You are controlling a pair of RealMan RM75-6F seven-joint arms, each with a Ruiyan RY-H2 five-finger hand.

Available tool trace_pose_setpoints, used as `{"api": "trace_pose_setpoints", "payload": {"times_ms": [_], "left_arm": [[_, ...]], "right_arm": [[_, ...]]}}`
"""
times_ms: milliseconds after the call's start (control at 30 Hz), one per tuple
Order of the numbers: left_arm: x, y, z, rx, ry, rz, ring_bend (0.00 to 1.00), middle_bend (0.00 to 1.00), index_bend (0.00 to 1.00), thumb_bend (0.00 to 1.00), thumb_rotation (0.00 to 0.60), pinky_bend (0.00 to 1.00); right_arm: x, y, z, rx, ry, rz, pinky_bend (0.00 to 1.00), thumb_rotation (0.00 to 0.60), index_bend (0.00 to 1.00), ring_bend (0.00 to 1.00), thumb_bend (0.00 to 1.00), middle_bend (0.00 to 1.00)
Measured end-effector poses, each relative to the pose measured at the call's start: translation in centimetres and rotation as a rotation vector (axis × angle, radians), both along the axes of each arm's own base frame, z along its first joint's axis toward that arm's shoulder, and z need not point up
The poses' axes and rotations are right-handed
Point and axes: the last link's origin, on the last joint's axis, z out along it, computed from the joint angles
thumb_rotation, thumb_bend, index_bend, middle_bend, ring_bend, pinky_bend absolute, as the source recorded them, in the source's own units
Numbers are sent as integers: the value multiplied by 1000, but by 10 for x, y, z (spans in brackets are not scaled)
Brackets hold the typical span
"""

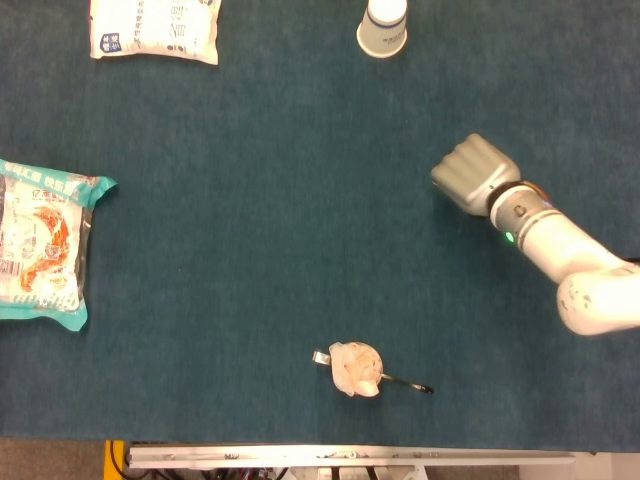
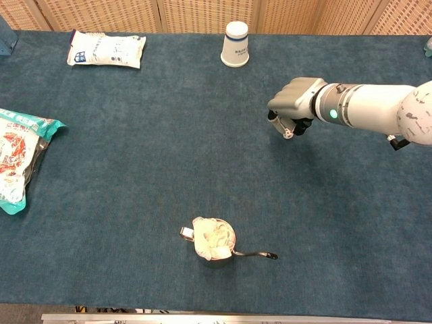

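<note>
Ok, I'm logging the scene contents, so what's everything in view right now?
Die: one, white, under the right hand's fingers, partly hidden; contact unclear.
Cup: one, white, upside down, far edge, centre.
White bag: one, far left.
Snack bag: one, teal and white, left edge.
Small pan: one, metal, pale contents, near edge, handle pointing right.
Table: dark teal cloth.
Right hand: grey, fingers curled down over the die.
Left hand: not in view.
</note>
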Motion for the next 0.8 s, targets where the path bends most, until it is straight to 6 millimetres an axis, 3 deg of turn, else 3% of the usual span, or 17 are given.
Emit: {"api": "trace_pose_setpoints", "payload": {"times_ms": [800], "left_arm": [[-1,-1,4,19,-9,6,227,331,413,511,600,360]], "right_arm": [[0,-3,-6,0,27,-13,955,600,447,972,1000,1000]]}}
